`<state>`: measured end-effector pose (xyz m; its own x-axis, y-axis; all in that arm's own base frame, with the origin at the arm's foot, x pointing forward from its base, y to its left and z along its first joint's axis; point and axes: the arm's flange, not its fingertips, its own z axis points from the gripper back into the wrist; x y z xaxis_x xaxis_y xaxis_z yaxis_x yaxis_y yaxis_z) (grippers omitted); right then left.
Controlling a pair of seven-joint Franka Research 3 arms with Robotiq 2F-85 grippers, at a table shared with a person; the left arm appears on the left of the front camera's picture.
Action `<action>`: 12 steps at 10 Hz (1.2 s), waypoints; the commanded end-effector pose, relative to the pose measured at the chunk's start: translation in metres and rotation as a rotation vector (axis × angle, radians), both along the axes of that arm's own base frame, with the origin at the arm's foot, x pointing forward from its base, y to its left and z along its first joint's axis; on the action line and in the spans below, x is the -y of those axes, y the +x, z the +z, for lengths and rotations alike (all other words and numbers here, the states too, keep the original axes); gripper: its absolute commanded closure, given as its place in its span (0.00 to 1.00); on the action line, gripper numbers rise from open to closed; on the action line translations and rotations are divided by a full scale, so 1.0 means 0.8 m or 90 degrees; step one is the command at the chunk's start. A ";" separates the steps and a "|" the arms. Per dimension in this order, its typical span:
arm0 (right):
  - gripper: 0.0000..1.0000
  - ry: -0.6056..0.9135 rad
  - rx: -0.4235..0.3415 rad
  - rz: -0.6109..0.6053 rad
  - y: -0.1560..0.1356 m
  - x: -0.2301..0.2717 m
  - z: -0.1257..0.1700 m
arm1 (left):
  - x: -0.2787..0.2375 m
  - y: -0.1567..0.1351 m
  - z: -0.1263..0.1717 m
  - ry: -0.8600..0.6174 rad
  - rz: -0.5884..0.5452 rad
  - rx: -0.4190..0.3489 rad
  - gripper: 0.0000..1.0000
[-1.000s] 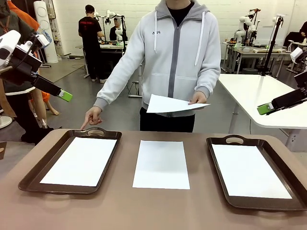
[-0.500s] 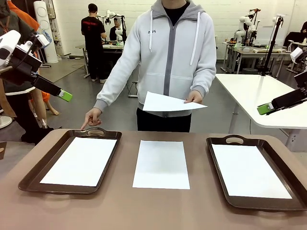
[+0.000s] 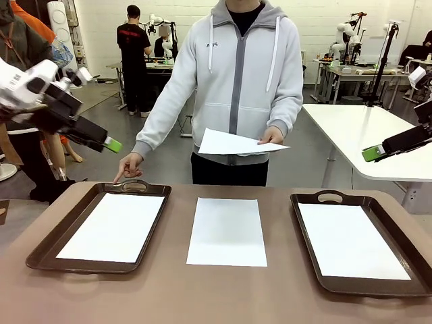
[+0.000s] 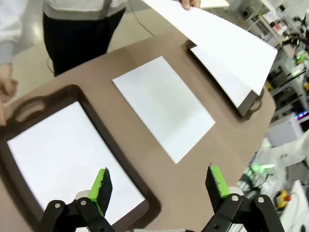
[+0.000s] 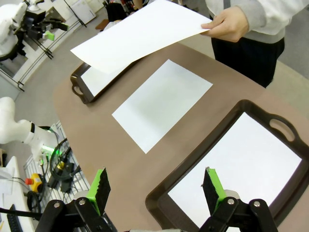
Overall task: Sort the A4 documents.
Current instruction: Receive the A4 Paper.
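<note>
One A4 document (image 3: 227, 231) lies bare on the table between two dark brown trays. Another fills the left tray (image 3: 40, 253) and a third the right tray (image 3: 304, 243). The person holds a further sheet (image 3: 236, 143) in one hand above the far edge and points with the other hand (image 3: 128, 167) at the left tray's handle. My left gripper (image 3: 108, 144) hangs open high over the table's left end; in its wrist view (image 4: 159, 181) the jaws stand wide above the left tray's sheet (image 4: 63, 154). My right gripper (image 3: 372, 152) is open too, high at the right (image 5: 157, 186).
The brown table has bare strips between the trays and along its front edge. A white table (image 3: 378, 135) stands behind on the right. Other people and workbenches are far off in the background.
My left arm has swung rightward and a little lower, towards the table. The person's held sheet has shifted slightly. The right arm is unchanged.
</note>
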<state>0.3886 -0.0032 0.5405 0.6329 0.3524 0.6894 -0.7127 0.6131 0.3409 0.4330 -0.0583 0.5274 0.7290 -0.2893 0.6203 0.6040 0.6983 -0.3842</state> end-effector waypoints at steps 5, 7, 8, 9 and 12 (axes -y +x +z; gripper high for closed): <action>0.00 0.000 0.001 0.003 -0.001 0.000 -0.001 | 0.060 0.096 -0.020 -0.214 0.105 -0.240 0.00; 0.00 0.000 0.001 0.003 -0.001 0.000 -0.001 | 0.078 0.120 -0.048 -0.280 0.125 -0.317 0.00; 0.00 0.000 0.001 0.003 -0.001 0.000 -0.001 | 0.089 0.130 -0.058 -0.324 0.123 -0.344 0.00; 0.00 0.000 0.001 0.003 -0.001 0.000 -0.001 | 0.100 0.137 -0.062 -0.360 0.115 -0.362 0.00; 0.00 0.000 0.001 0.003 -0.001 0.000 -0.001 | 0.131 0.158 -0.078 -0.431 0.086 -0.422 0.00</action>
